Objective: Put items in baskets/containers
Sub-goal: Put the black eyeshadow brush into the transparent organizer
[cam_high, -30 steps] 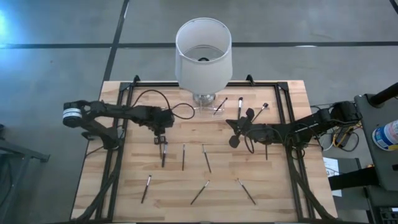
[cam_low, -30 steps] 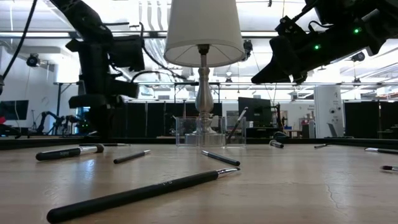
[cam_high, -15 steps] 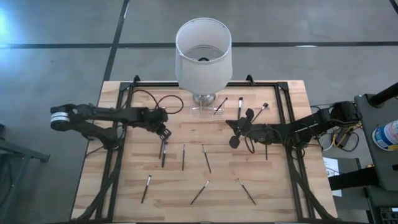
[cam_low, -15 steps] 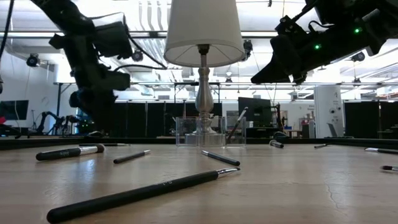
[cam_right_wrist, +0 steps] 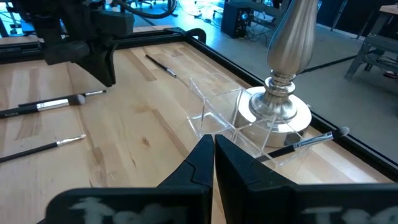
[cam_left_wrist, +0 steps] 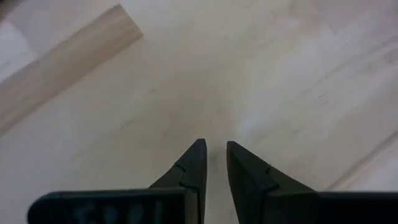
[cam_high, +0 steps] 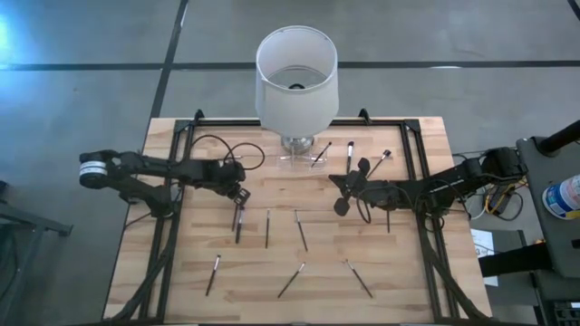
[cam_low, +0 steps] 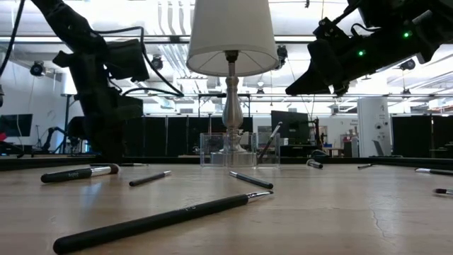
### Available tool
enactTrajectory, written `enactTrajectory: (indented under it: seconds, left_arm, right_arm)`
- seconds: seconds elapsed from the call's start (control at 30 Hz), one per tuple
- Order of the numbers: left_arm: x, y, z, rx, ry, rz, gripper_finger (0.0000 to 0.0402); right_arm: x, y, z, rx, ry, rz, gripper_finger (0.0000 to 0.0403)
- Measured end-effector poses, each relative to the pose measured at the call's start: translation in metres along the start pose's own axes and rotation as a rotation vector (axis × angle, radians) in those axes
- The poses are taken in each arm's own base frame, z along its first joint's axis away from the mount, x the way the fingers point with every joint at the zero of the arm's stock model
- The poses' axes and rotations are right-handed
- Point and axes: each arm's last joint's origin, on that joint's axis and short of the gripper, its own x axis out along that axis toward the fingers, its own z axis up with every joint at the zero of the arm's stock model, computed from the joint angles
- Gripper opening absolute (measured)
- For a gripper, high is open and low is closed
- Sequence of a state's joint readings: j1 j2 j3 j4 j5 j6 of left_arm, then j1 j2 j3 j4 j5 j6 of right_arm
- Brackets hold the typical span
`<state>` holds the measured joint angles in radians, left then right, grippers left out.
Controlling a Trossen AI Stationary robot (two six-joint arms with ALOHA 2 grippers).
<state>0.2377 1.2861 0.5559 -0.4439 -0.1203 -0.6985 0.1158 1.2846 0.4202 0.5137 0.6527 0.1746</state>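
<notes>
The left tool (cam_high: 237, 192), narrowly parted and empty, is held low above the counter (cam_high: 399, 272) near a brush (cam_high: 238, 223), apparently for pickup; the right tool (cam_right_wrist: 213, 148), closed and empty, is kept waiting near the clear holder (cam_right_wrist: 225, 118).

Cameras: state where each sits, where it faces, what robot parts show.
High: above the table, facing straight down; both arms, left gripper and right gripper.
Low: tabletop height, facing across to clear holder and lamp; arms overhead.
Left wrist: on left arm, facing the table past parted fingers.
Right wrist: on right arm, facing the holder past closed fingers.
Shared: low and right wrist both see the holder.
</notes>
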Motion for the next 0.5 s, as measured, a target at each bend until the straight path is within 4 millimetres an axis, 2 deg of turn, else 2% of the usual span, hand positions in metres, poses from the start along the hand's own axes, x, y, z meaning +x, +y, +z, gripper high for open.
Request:
enactTrajectory:
  seconds: [0.5]
  left_arm:
    - [-0.0009,-0.0104,-0.0057,-0.003,0.003,-0.059,0.0055]
  right_arm:
    - [0.0000,0.0000,0.0000,-0.002,0.000,0.001,0.0009]
